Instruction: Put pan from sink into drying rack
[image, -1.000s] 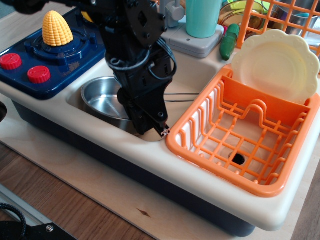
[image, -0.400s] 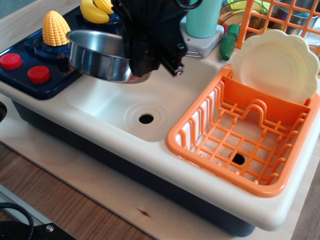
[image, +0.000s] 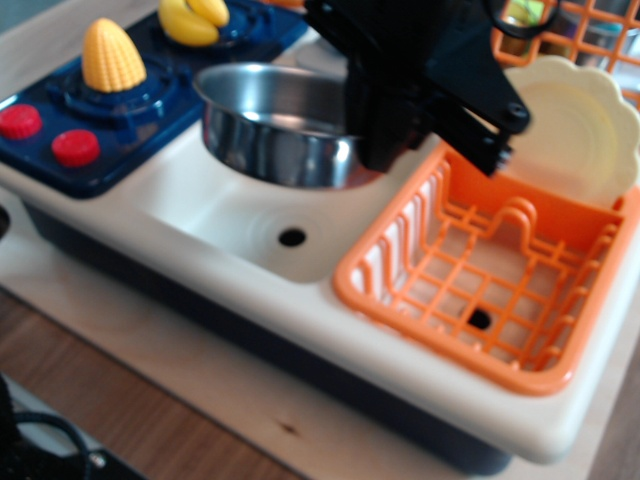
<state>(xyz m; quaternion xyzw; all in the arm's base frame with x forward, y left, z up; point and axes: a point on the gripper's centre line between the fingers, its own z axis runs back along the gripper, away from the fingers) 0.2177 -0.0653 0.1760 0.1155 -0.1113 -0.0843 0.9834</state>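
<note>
The shiny steel pan (image: 272, 125) hangs in the air above the cream sink (image: 230, 222), whose black drain hole shows below it. My black gripper (image: 395, 135) is shut on the pan's right side, where its handle is hidden behind the gripper body. The orange drying rack (image: 480, 265) stands right of the sink, and the gripper's right end reaches over its left rear corner. The frame is slightly blurred.
A scalloped cream plate (image: 580, 125) leans in the rack's back slot. A blue toy stove (image: 110, 120) with red knobs, a corn cob (image: 112, 55) and a banana (image: 192, 20) sits at the left. A taller orange grid basket (image: 585, 35) stands behind the plate.
The pan was lifted out of the sink basin and has moved up and to the right with the gripper, toward the orange rack.
</note>
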